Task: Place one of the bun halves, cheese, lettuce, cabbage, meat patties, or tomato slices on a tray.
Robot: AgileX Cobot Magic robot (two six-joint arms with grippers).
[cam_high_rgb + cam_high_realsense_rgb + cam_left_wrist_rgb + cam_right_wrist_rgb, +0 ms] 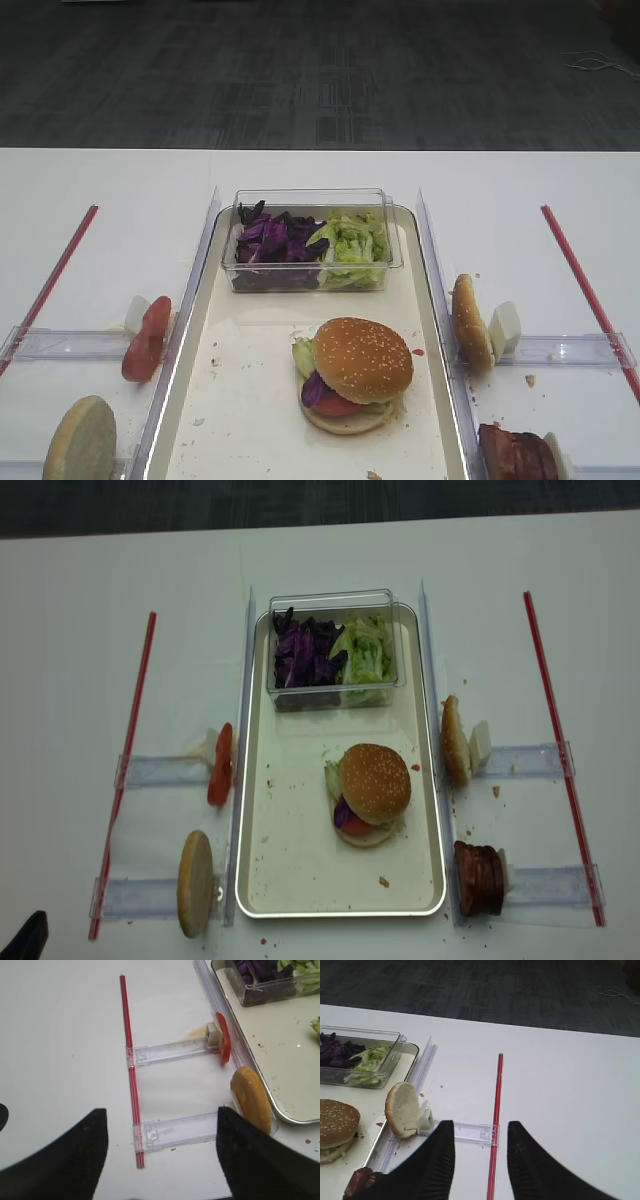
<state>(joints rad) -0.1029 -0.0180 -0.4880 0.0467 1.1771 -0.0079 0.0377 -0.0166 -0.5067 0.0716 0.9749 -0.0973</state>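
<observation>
On the cream tray (pixel 250 400) stands a stacked burger, its sesame bun half (pixel 362 358) on top of tomato slices (pixel 335 404) and lettuce. A clear tub holds purple cabbage (pixel 272 240) and more lettuce (pixel 350 240). Right of the tray a bun half (pixel 402 1109) stands on edge, with meat patties (pixel 515 452) nearer. On the left are a tomato slice (pixel 225 1042) and a pale bun disc (pixel 252 1097). No cheese shows. My right gripper (pixel 481 1124) is open above bare table, right of the standing bun. My left gripper (pixel 160 1112) is open wide, left of the pale disc.
Red strips (pixel 496 1110) (pixel 129 1050) run along the table outside each side rack, joined to clear plastic rails (pixel 175 1130) that carry the ingredients. Clear upright walls (pixel 432 250) flank the tray. Crumbs dot the tray and table.
</observation>
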